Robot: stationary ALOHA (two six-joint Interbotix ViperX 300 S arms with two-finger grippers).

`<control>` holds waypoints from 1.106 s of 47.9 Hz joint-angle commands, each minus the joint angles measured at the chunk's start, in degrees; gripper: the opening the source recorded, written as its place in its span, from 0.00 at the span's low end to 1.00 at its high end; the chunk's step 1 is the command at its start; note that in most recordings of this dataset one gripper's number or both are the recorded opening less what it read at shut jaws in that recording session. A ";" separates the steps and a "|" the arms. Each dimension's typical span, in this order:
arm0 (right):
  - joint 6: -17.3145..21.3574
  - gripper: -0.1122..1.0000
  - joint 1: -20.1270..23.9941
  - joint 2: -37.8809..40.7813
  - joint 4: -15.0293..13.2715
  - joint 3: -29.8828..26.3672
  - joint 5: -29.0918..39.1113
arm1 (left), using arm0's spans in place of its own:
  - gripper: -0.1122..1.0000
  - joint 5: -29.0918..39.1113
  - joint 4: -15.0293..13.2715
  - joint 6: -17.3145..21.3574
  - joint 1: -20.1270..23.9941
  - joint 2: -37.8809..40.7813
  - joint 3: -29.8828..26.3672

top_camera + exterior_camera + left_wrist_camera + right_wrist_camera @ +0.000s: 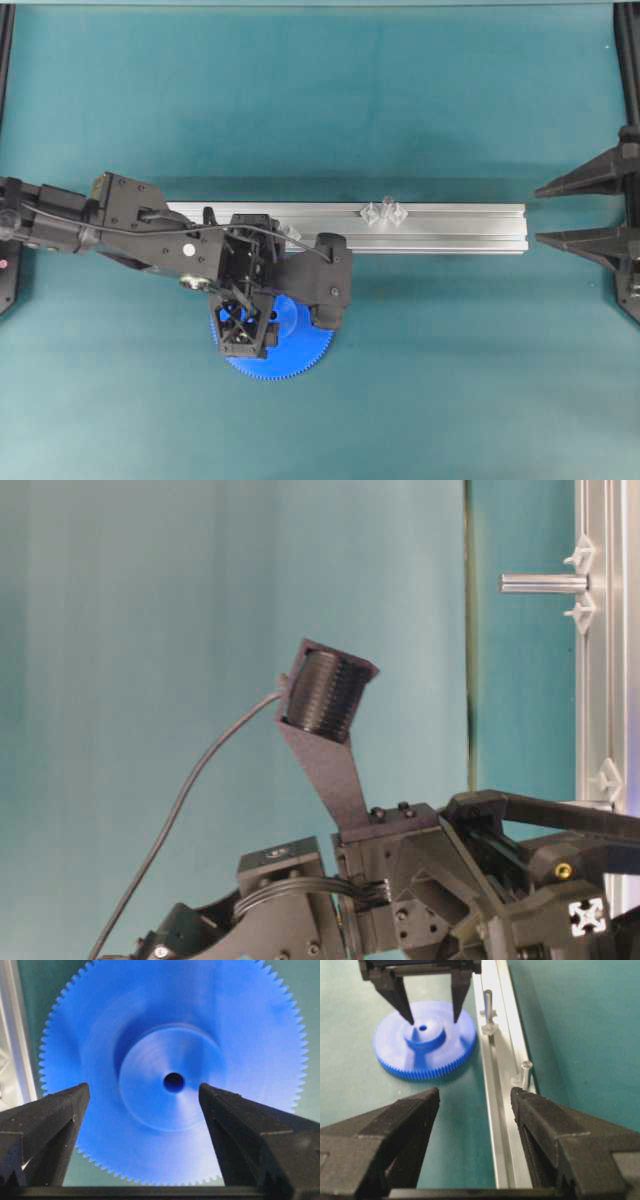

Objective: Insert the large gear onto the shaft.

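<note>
The left gripper (433,1016) hangs over the large gear (422,1042) lying flat on the worktop (300,100), jaws spread astride its hub, seemingly to pinch it for lifting

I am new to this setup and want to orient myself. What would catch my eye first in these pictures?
First the large gear, a bright blue toothed disc lying flat on the green table, just in front of a long silver rail. The left claw hangs open right above it, one finger on each side of the raised hub. On the rail stand two thin metal pins, one of them the shaft, while the right claw waits open at the far right.
</note>
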 commanded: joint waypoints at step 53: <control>0.62 0.74 -0.09 0.44 0.18 -0.79 -1.41 | 0.92 0.18 0.00 -0.88 -1.58 1.67 -2.11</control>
